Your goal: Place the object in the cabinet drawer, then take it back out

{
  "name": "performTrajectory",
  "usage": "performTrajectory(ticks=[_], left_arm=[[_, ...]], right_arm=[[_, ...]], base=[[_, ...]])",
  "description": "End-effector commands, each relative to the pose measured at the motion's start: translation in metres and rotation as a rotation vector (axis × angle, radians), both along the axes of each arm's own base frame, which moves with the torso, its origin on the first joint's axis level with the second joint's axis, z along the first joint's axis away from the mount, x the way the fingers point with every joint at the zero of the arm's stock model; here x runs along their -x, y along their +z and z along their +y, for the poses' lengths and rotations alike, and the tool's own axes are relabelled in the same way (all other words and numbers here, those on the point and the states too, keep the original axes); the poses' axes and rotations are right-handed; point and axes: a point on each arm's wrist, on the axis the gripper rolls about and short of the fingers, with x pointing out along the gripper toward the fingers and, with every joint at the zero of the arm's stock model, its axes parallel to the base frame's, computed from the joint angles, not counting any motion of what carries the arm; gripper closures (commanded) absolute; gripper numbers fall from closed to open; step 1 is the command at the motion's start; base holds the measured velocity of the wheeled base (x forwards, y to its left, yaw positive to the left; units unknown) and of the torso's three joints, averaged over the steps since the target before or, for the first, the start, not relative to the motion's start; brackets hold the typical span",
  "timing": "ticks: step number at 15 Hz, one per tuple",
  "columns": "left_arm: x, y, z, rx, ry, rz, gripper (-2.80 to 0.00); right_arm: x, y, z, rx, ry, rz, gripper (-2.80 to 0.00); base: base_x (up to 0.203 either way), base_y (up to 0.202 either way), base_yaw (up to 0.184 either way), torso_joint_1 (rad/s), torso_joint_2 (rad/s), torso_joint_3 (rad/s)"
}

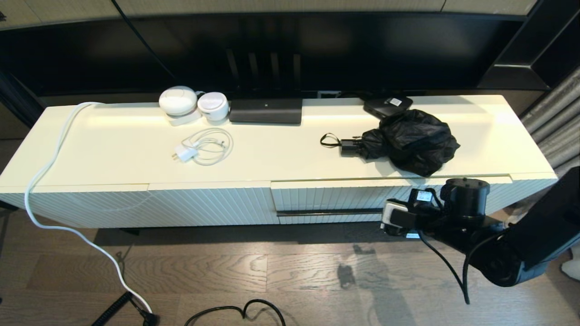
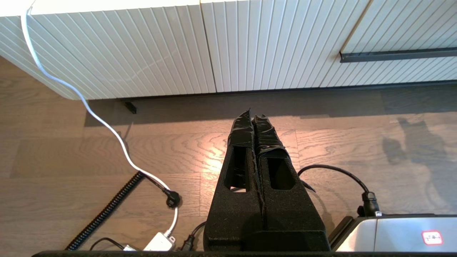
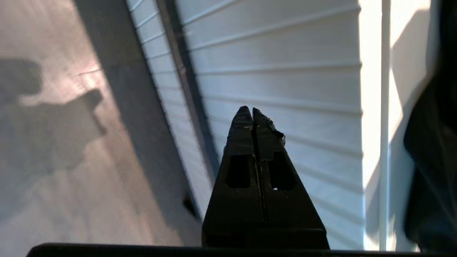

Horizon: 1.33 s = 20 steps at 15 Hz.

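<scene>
**Both grippers closed and empty, drawer shut, umbrella on the cabinet top**

My head camera alone shows the whole umbrella (image 1: 410, 140): it lies on the cabinet (image 1: 113, 154) top, above the drawer (image 1: 326, 199), handle and wrist loop pointing toward my left. Just behind it sits a flat black box (image 1: 387, 105). Farther to my left along the cabinet top are a white charger (image 1: 201, 147) with coiled cable, two white round devices (image 1: 192, 104) and a dark bar-shaped unit (image 1: 266, 111).

My right wrist camera shows what the head view hides behind my arm: my right gripper (image 3: 252, 112) has its fingers pressed together, holding nothing, tips just in front of the drawer's ribbed face, near its dark bar handle (image 3: 182, 75). The drawer sits flush with the cabinet. The umbrella is only a dark blur at the frame's edge here.

My left gripper (image 2: 252, 115), unseen from the head, hangs over the wood floor (image 2: 339, 150) in front of the cabinet, fingers also together and empty. A white cord (image 2: 89, 110) trails down from the cabinet top to a plug on the floor.
</scene>
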Motion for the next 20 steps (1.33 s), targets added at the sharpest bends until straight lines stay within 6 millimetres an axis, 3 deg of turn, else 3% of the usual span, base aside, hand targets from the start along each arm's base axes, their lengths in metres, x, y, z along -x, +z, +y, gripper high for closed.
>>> performTrajectory(ticks=[1,6,11,13,16,20], left_arm=[[0.0,0.0,0.0,0.0,0.001,0.003,0.0],[0.0,0.0,0.0,0.0,0.0,0.003,0.0],[0.0,0.0,0.0,0.0,0.001,0.003,0.0],[0.0,0.0,0.0,0.0,0.001,0.003,0.0],[0.0,0.0,0.0,0.0,-0.001,0.003,0.0],[0.0,0.0,0.0,0.0,0.0,0.003,0.0]], right_arm=[[0.025,0.025,-0.007,0.001,-0.002,-0.018,0.0],[0.112,0.084,-0.028,-0.082,-0.063,0.026,0.0],[0.224,0.122,-0.061,-0.337,-0.23,-0.053,0.0],[0.259,0.114,-0.072,-0.458,-0.344,-0.038,0.0],[0.306,0.085,-0.078,-0.559,-0.475,0.045,0.0],[0.341,0.054,-0.081,-0.681,-0.57,0.116,0.0]], base=[[0.0,0.0,0.0,0.0,0.0,0.0],[0.0,0.0,0.0,0.0,0.0,0.0],[0.0,0.0,0.0,0.0,0.0,0.0],[0.0,0.0,0.0,0.0,0.0,0.0],[0.0,0.0,0.0,0.0,0.0,0.0],[0.0,0.0,0.0,0.0,0.0,0.0]])
